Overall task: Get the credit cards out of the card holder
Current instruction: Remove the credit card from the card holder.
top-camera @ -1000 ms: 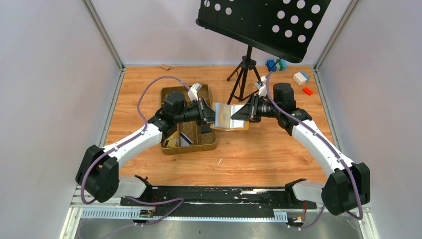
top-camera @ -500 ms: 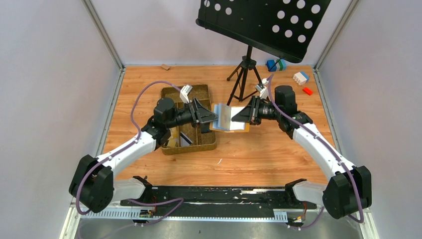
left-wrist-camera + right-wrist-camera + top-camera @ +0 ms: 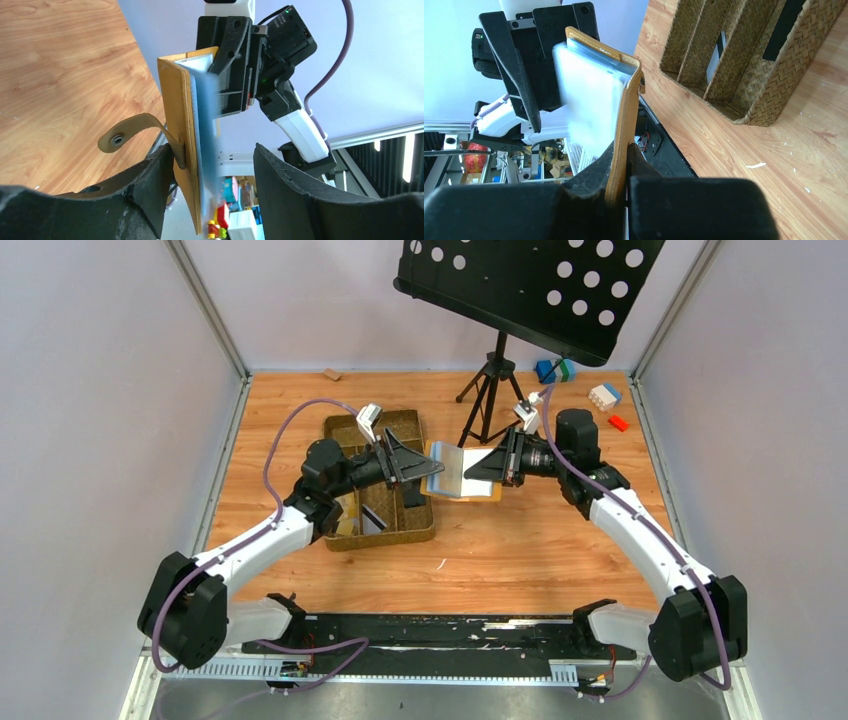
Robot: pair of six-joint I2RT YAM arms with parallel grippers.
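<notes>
The right pincer (image 3: 621,159) is clamped tight on the mustard cover of the card holder (image 3: 626,107). It pinches one edge so the holder is held roughly flat above the table (image 3: 540,550), its open side turned up. That reads as a steadying grip, so cards can be drawn out from the far side. Just past its fingertips the grey-blue inner leaves fan out, but they are smeared in both wrist views, so I cannot tell whether any card sits in the pockets. On the far side of the holder the left pincer (image 3: 214,150) gapes wide with nothing clamped in it. The holder's free edge and its snap strap (image 3: 129,136) lie inside the gap, close to one finger, though contact is hard to judge. I take it as placed to reach in for a card. Below and behind the left pincer sits the woven tray (image 3: 769,95). A black credit card (image 3: 785,22) leans in one compartment and what looks like a second card (image 3: 719,54) shows in the next; the walls and the arm hide any others. Far behind both pincers stand a music stand (image 3: 530,280) and toy blocks (image 3: 604,395), well apart from the work.
</notes>
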